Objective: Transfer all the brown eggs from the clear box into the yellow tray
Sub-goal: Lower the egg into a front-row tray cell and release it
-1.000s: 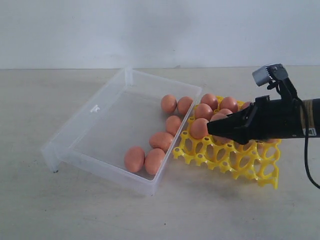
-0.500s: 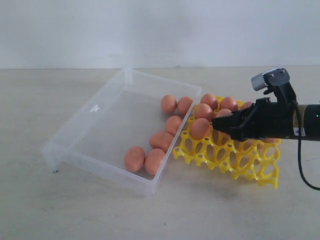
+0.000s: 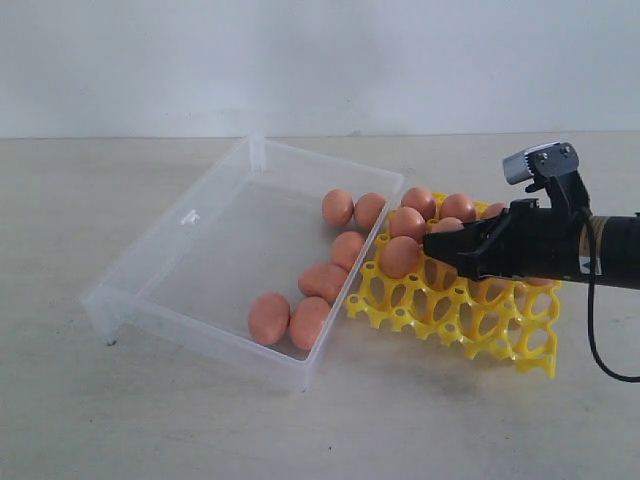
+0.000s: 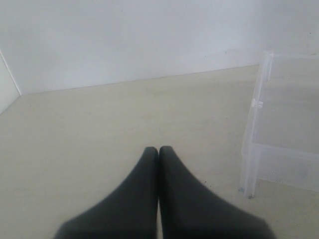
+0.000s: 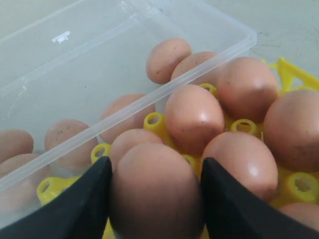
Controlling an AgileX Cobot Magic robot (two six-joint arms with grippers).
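Right gripper [image 3: 430, 244] jaws hold smooth orange-brown oval egg [image 5: 157, 196] over bright yellow lattice tray [image 3: 548, 360], centre-right of frame; lower straight, seat it squarely, ease open gently. Left gripper [image 4: 158, 149] jaws pressed together.

The brown eggs [image 5: 194, 117] have smooth, faintly speckled shells with a soft sheen. The clear box [image 3: 215, 250] is glossy see-through plastic, and the yellow tray [image 3: 455, 325] is shiny moulded plastic. The black fingers [image 5: 75, 209] look smooth and matt, and the pale bench [image 3: 120, 420] is dull and lightly mottled.
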